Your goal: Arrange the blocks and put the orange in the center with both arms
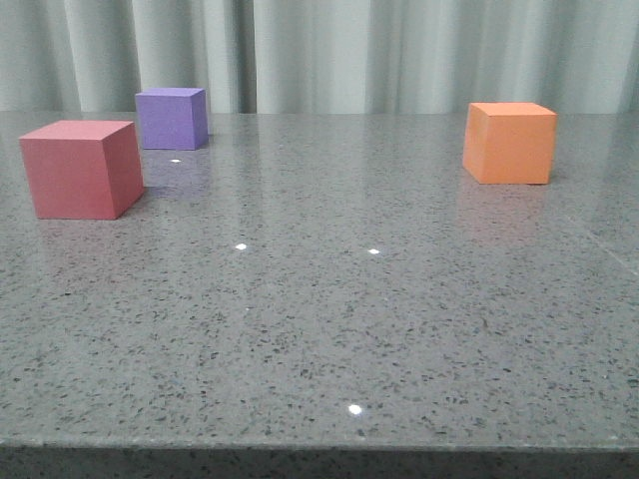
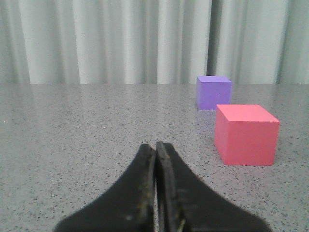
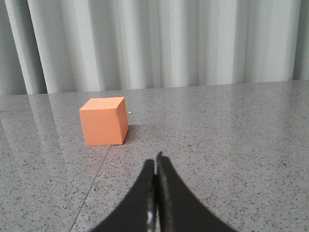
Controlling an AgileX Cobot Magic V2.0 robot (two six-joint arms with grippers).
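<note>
A matte red-pink foam cube point(image 1: 80, 168), a plain purple foam cube point(image 1: 172, 118) and a plain orange foam cube point(image 1: 509, 143) sit on the grey, dark-speckled stone counter point(image 1: 329, 329). Both tools point(image 2: 155, 151) point(image 3: 156, 162) are black. Pale grey-white pleated curtains point(image 1: 399, 50) hang behind.

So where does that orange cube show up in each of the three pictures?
Front view: the orange cube sits far back on the right of the table.
Left wrist view: not in it; only the purple cube and red-pink cube show.
Right wrist view: left of middle, ahead of the closed right gripper.
Shared landmark: the pale pleated curtain behind the table.
</note>
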